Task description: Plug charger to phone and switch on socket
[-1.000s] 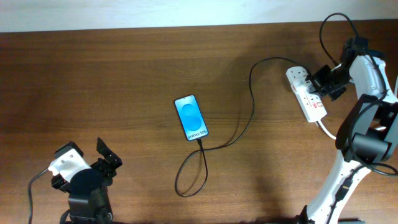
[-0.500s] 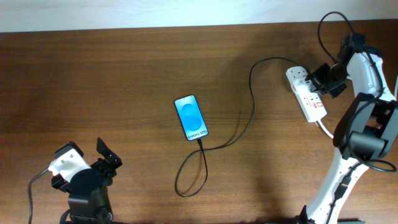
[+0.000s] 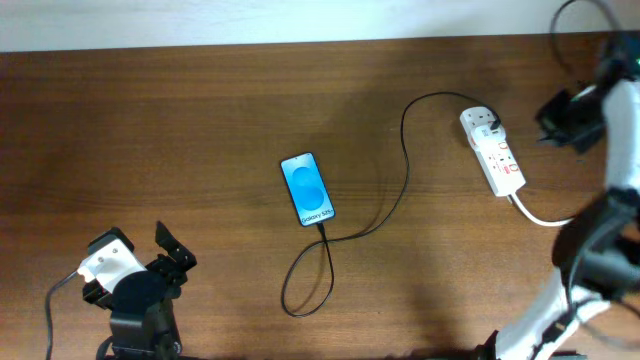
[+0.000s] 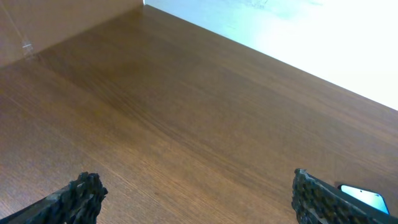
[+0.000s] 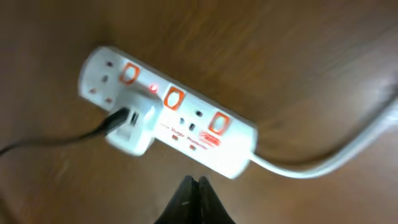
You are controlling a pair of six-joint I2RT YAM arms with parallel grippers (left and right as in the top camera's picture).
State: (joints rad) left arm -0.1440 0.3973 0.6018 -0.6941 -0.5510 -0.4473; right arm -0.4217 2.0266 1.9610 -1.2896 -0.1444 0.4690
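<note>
The phone [image 3: 307, 189] lies face up mid-table with its blue screen lit; a corner of the phone [image 4: 364, 196] shows in the left wrist view. The charger [image 3: 404, 150], a thin black cable, runs from the phone's lower end through a loop and up to the socket [image 3: 494, 153]. There the cable [image 5: 56, 142] enters a white adapter [image 5: 134, 126] seated in the socket [image 5: 186, 127]; a small red light [image 5: 152, 88] glows beside it. My right gripper [image 3: 548, 110] [image 5: 194, 184] is shut and empty, right of the socket and clear of it. My left gripper [image 3: 166, 256] [image 4: 196, 199] stands open over bare wood at the front left.
The socket's thick white cord [image 3: 540, 215] [image 5: 323, 158] trails off to the right, under the right arm. The table's far edge meets a white wall [image 3: 300, 20]. The cable's loop [image 3: 305, 290] lies below the phone.
My right gripper has pulled back from the socket, up and to the right. The left arm, phone and cable have not moved.
</note>
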